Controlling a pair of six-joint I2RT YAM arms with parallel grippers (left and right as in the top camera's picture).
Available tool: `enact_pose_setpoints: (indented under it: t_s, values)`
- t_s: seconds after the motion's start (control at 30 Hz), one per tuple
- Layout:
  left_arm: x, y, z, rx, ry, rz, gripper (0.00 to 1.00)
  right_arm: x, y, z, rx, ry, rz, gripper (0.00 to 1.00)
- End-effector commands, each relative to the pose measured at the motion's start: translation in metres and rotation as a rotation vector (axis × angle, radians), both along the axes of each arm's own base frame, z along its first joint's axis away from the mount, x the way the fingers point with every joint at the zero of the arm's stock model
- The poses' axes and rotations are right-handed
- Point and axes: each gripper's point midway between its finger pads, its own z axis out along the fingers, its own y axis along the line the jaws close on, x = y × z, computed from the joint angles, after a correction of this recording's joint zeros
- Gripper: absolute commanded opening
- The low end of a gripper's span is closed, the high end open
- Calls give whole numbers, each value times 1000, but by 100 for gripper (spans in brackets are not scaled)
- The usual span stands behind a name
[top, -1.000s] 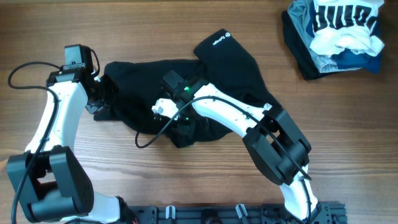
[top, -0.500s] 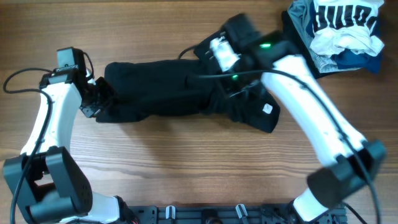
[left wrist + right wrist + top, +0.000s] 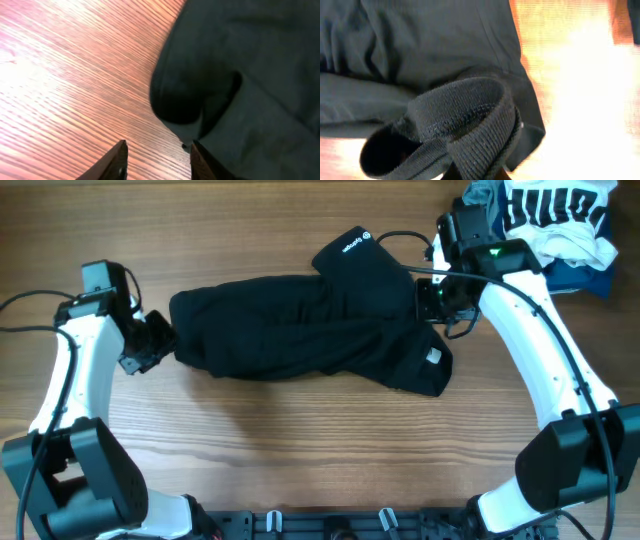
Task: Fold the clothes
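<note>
The black garment [image 3: 300, 340] is being stretched out across the middle of the table, running from near the left edge to right of the middle. A second ago it was bunched in a broader heap, with the right arm reaching into its near-middle part. Since then its right portion has been carried out and away, and a long, flatter band is now being formed. The small white logo [image 3: 352, 242] is being shown on the flap at the far side, and a pale label [image 3: 432, 356] on the near right end.

The right gripper [image 3: 432, 298] is being held at the garment's right end. In the right wrist view a ribbed band [image 3: 465, 115] is being bunched up close to the camera, so it is judged to be pinched, though the fingers themselves are barely seen. The left gripper [image 3: 160, 345] has been kept near the left edge. Its jaws are being held apart over bare wood, with the cloth's rounded left end [image 3: 190, 100] lying just ahead and nothing being gripped.

The cloth is thus being laid out lengthwise, ready for folding; no clean fold is yet being made. The pile of other clothes [image 3: 540, 230] in the far right corner is being left alone.
</note>
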Motion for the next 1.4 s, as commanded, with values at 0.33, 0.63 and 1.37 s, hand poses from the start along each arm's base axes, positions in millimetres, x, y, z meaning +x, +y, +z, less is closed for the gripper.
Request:
enact_pose_setpoints:
  t_s: [0.33, 0.63, 1.37]
  values:
    - [49, -70, -63, -45, -35, -285, 62, 12, -1, 0, -29, -52, 46, 5]
    - [51, -71, -68, -57, -24, -279, 4, 17, -1, 1, -22, -70, 31, 5]
    - [-22, -42, 178, 156, -297, -172, 4, -52, -41, 101, 53, -131, -15, 5]
